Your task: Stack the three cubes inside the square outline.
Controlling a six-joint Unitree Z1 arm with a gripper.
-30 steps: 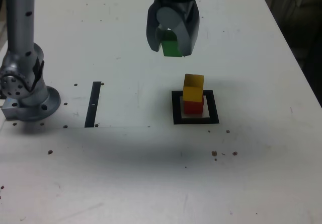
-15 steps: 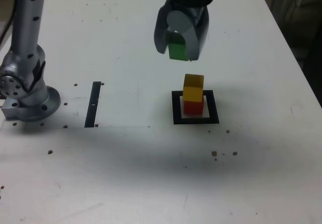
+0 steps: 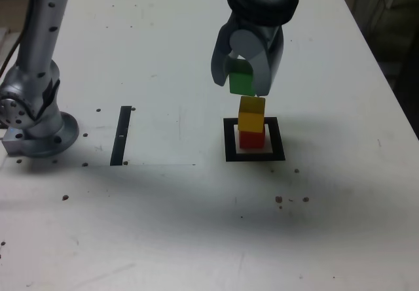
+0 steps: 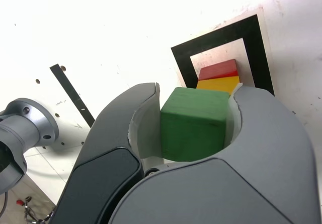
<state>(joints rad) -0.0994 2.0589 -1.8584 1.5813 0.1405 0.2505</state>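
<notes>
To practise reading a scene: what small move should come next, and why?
Probably ease the green cube over the stack, then lower it: the jaws grip it, while the yellow cube sits on the red cube inside the square outline.

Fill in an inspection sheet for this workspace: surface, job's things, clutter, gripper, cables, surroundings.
Surface: white tabletop with scattered brown specks and small holes.
Job's things: solid red cube inside the black square outline, solid yellow cube on top of it; solid green cube off the table.
Clutter: nothing seen, apart from a straight narrow black strip lying flat.
Gripper: grey gripper closed on the green cube.
Cables: dark cable near the grey arm base.
Surroundings: dark area beyond the table's edge on the exterior view's right.
</notes>
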